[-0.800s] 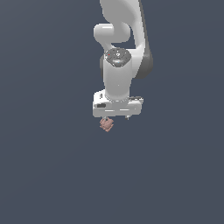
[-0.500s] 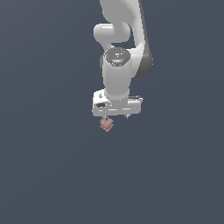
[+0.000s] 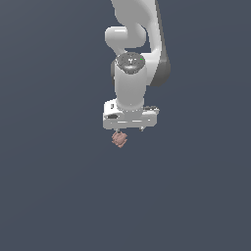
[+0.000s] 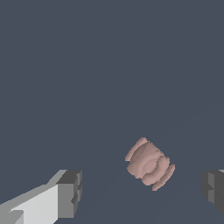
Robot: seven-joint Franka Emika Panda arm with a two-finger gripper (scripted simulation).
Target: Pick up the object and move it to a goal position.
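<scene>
Our gripper (image 4: pixel 142 192) stands wide open in the wrist view, one gray pad (image 4: pixel 70 194) on the white finger and the other pad (image 4: pixel 213 190) well apart from it, and neither touches anything. Between them, nearer the second pad than the first, sits the object (image 4: pixel 149 164), a small ridged, pinkish-brown lump lying tilted on the plain dark floor (image 4: pixel 109 65). In the exterior view the same lump (image 3: pixel 119 139) shows just below the white hand (image 3: pixel 130 119), at about seven o'clock from its middle, with the arm (image 3: pixel 132 73) rising straight above toward twelve o'clock. We judge the step in hand to be the approach for the grasp, with the pick-up not yet made. To do it well, we should shift the hand a little so the lump sits midway between the pads, come down until they bracket its widest part, and then close gently. Its lumpy, slanted shape could roll or squirt out if one pad meets it first. We see no goal marker in either view.
</scene>
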